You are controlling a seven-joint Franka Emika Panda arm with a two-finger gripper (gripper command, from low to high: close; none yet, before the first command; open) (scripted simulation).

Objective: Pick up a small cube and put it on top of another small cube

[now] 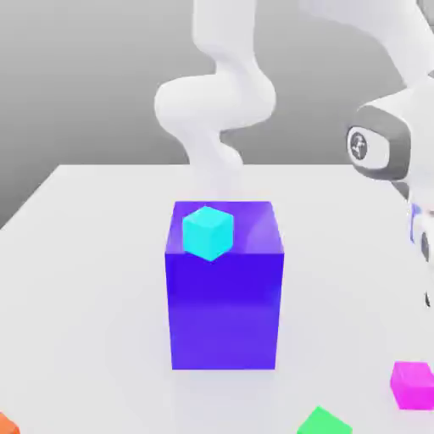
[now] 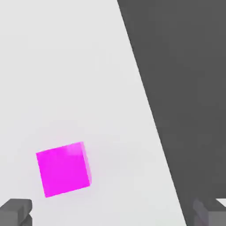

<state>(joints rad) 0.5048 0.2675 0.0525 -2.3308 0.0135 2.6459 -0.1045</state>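
A small magenta cube [image 2: 64, 170] lies on the white table, below my gripper [image 2: 112, 215] and off to one side of it. The two grey fingertips [image 2: 15, 211] stand wide apart with nothing between them, so the gripper is open. In the exterior view the magenta cube [image 1: 413, 385] sits at the front right, under the hand [image 1: 421, 229] at that view's right edge. A small cyan cube [image 1: 208, 231] rests on top of a large blue block [image 1: 225, 305] in the middle of the table.
A green cube [image 1: 322, 421] sits at the front edge and an orange one [image 1: 5, 424] at the front left corner. The table edge [image 2: 152, 114] runs close to the magenta cube, with dark floor beyond. The arm's white links [image 1: 216, 102] rise behind the blue block.
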